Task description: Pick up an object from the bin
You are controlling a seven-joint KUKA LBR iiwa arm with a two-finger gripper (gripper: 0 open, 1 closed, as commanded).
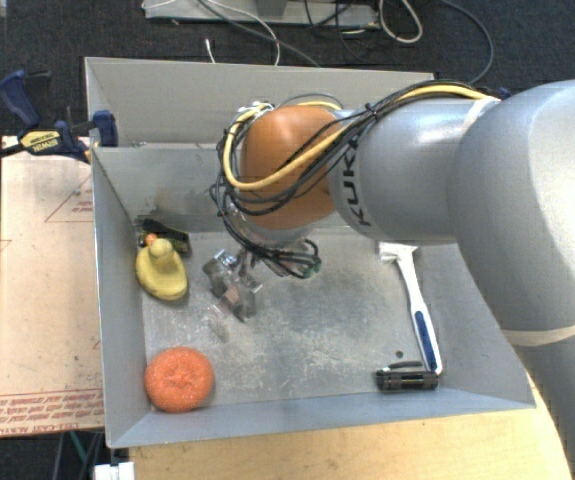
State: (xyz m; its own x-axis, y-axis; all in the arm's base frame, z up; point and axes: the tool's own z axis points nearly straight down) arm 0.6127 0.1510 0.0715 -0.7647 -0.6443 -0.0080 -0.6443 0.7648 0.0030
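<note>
Grey arm (487, 188) foremost, end effector (233, 293) low near yellow duck (162, 270)

Scuffed matt grey metal bin (317, 338); smooth, faintly glossy yellow plastic duck (162, 271); rough-surfaced round orange ball (179, 378); smooth white-and-blue plastic-handled tool (414, 318); glossy grey arm shell (467, 168) with shiny orange cover (287, 163).

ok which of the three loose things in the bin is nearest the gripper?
The yellow duck, just left of the gripper. The orange ball sits farther off in the lower-left corner; the white-and-blue tool lies on the right side.
</note>
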